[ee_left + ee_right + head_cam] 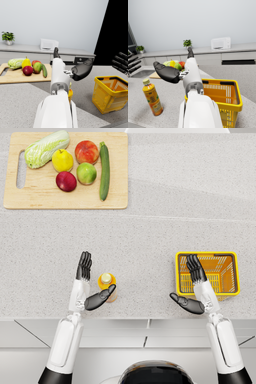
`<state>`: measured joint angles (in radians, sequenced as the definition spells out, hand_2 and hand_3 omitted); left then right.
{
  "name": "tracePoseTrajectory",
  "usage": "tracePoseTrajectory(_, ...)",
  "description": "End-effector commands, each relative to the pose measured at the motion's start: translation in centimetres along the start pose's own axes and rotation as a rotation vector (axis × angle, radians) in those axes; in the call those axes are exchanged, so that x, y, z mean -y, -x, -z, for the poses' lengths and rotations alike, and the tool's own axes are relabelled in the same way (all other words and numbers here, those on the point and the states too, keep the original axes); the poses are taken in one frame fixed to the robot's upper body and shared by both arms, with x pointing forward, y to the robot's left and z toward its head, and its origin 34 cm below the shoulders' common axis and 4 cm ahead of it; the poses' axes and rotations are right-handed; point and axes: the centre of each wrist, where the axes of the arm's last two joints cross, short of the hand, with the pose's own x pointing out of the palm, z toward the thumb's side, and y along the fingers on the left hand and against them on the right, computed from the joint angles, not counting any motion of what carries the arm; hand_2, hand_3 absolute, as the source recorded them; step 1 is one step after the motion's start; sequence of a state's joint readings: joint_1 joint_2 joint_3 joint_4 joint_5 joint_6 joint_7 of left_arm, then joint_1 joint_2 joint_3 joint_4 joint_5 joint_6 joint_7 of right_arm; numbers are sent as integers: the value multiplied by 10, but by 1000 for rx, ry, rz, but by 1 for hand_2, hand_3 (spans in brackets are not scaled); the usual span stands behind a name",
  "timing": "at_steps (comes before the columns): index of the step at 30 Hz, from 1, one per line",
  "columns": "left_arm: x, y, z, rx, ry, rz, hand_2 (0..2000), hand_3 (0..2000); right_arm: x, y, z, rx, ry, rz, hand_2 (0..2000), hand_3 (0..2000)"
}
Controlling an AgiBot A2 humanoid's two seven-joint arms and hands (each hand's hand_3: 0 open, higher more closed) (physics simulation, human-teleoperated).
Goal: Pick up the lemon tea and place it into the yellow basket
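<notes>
The left hand (89, 287) is spreading empty fingers beside the upright lemon tea (107, 284) near the counter's (150, 233) front edge; the right hand (194, 289), likewise empty and spread, is hovering at the yellow basket (207, 255).

Bright, even rendered light fills every view; shadows on the surface (150, 243) stay soft (slightly blurry throughout), with no glare.
</notes>
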<state>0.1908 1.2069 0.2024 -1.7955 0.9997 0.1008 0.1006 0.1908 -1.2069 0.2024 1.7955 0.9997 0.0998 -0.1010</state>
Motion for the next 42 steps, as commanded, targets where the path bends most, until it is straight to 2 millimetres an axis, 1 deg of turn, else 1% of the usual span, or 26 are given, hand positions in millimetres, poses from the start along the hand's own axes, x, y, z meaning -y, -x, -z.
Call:
tracePoseTrajectory(1, 0, 0, 0, 0, 0, 0, 0, 0, 0, 0, 0, 0, 0, 0, 0, 0)
tracePoseTrajectory(10, 0, 0, 0, 0, 0, 0, 0, 0, 0, 0, 0, 0, 0, 0, 0, 0)
tracePoseTrajectory(11, 0, -4, 7, 2, 28, 16, 0, 0, 0, 0, 0, 0, 0, 0, 0, 0)
tracePoseTrajectory(12, 1, -6, 3, 3, -17, 48, 0, 0, 1, -4, 7, 8, -27, -17, 0, 0)
tracePoseTrajectory(15, -1, -6, 1, 11, -75, 86, 0, 0, -4, -4, 2, 9, 57, 55, 0, 0)
tracePoseTrajectory(18, 0, -7, 9, -114, -78, 95, 0, 0, -8, -3, -3, -124, 98, 94, 0, 0)
tracePoseTrajectory(20, -2, -6, 18, -195, -57, 91, 0, 0, -9, -2, -9, -202, 128, 118, 0, 0)
tracePoseTrajectory(21, -3, -4, 27, -224, -29, 85, 0, 0, -9, -3, -11, -223, 138, 119, 0, 0)
tracePoseTrajectory(23, -5, 2, 45, -259, 37, 68, 0, 0, -8, -2, -8, -245, 129, 128, 0, 0)
tracePoseTrajectory(24, -5, 3, 56, -268, 74, 65, 0, 0, -7, -3, -6, -250, 126, 129, 0, 0)
tracePoseTrajectory(26, -8, 7, 68, -275, 118, 51, 0, 0, -5, -6, -9, -253, 141, 124, 0, 0)
tracePoseTrajectory(29, -13, 20, 94, -275, 216, 2, 0, 0, -5, -10, -4, -248, 128, 112, 0, 0)
tracePoseTrajectory(32, -12, 25, 110, -271, 279, -18, 0, 0, -3, -13, -4, -241, 135, 108, 0, 0)
tracePoseTrajectory(35, -14, 30, 122, -263, 324, -43, 0, 0, 0, -16, -2, -229, 134, 103, 0, 0)
tracePoseTrajectory(38, -13, 25, 133, -259, 363, -28, 0, 0, 2, -15, -2, -222, 137, 112, 0, 0)
tracePoseTrajectory(40, -16, 26, 136, -251, 371, -41, 0, 0, 2, -16, -1, -217, 138, 112, 0, 0)
tracePoseTrajectory(42, -20, 21, 138, -245, 377, -26, 0, 0, 2, -17, 2, -212, 128, 112, 0, 0)
